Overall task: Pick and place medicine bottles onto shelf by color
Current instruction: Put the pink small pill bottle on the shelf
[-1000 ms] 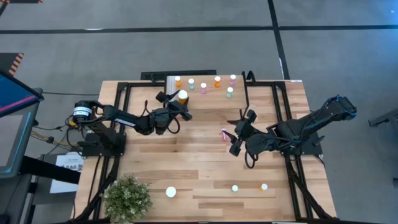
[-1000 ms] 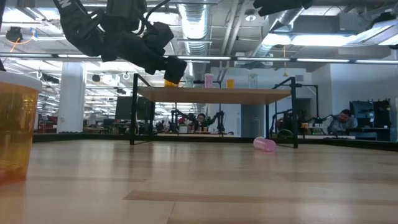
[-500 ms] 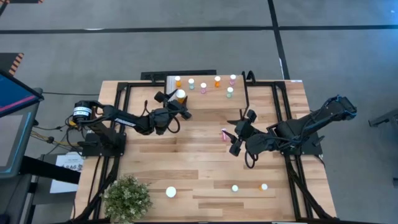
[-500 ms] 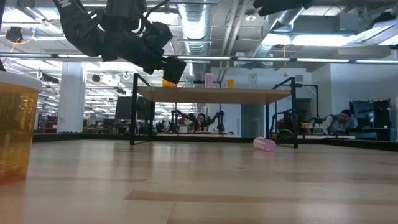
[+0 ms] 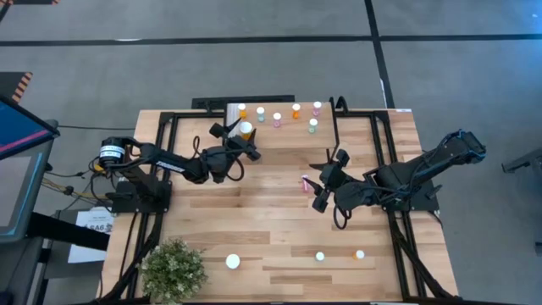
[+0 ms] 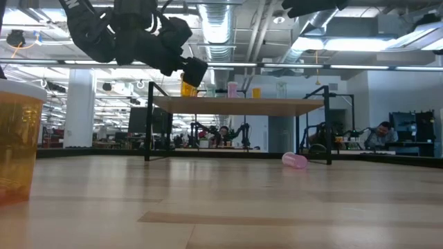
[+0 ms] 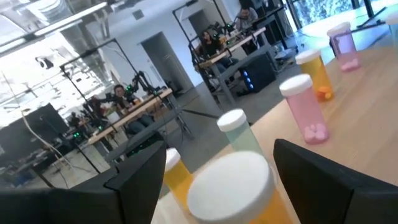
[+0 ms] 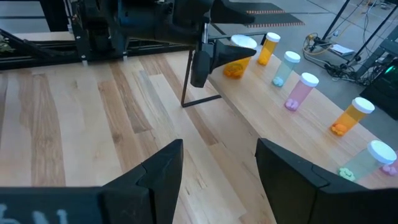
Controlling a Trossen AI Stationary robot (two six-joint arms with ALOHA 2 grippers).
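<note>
Bottles not yet sorted stand well short of the shelf point(image 6: 242, 106): a large orange one point(image 6: 17, 138) looms closest in the low view, and the high view shows three white caps along the table edge farthest from the shelf point(image 5: 233, 262), point(image 5: 320, 256), point(image 5: 360, 253), beside a plant point(image 5: 174, 269).

Nearer the shelf, a pink bottle point(image 5: 306, 181) lies on its side on the table, in front of the shelf's right legs. The right gripper point(image 5: 318, 184) waits well above the table. Its jaws stand wide apart and hold nothing.

At the shelf's left end, the left gripper point(image 7: 217, 174) straddles a second large orange bottle point(image 7: 230, 183). Over the last second the jaws have spread. They now stand clear of the white cap on both sides and grip nothing. The bottle stands upright on the shelf top, just beside a small orange bottle point(image 5: 243, 110). Judgement: this placement is complete, and orange is grouped with orange at that end.

Farther along the shelf from that end stand green point(image 5: 261, 113), pink point(image 5: 277, 119), orange point(image 5: 295, 110), green point(image 5: 312, 125) and pink point(image 5: 317, 108) bottles.

Judgement: the colours there remain mixed, so sorting is only partly done. The left arm should next lift straight away from the bottle to avoid tipping it.
</note>
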